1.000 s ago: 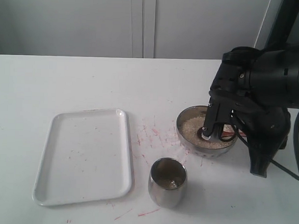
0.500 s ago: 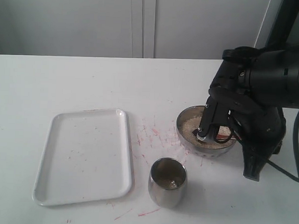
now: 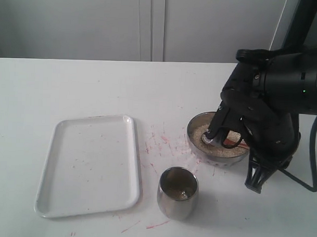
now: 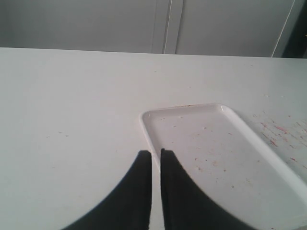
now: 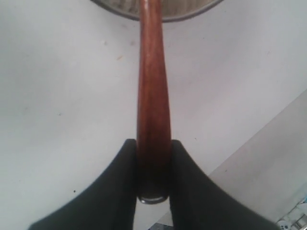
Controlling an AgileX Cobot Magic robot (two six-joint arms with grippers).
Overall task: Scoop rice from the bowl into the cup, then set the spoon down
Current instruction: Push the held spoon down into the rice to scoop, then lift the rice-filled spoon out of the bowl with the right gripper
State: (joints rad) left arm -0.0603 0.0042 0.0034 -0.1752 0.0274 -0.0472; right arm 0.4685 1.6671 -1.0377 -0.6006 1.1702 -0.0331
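1. Pinching the spoon [image 5: 153,96] near the end of its handle, the right gripper [image 5: 153,146] has both black fingers pressed against the glossy reddish-brown shaft. The handle runs straight out from the claw toward a steel rim.
2. In the exterior view the spoon's head shows in the bowl, and the gripper stays above and outside the bowl [image 3: 215,157]. A red sliver shows inside the bowl beside the head.
3. The bowl is wide, shallow, shiny steel and holds pale rice [image 3: 201,133]. It sits on the right part of the table, under the right arm.
4. The cup [image 3: 177,200], a rounded steel tumbler, stands upright near the bowl, closer to the camera and apart from it.
5. A white tray [image 3: 89,163] lies flat just left of the cup, dotted with red flecks.
6. The left gripper [image 4: 154,153] points nearly level toward the tray, fingers drawn almost together with a thin slit between them, gripping nothing.
7. The bulky black right arm blocks the bowl's right side in the exterior view.
8. The table [image 3: 71,89] is white, with red marks [image 3: 157,142] between tray and bowl. Pale cabinet doors [image 3: 151,24] stand behind it.
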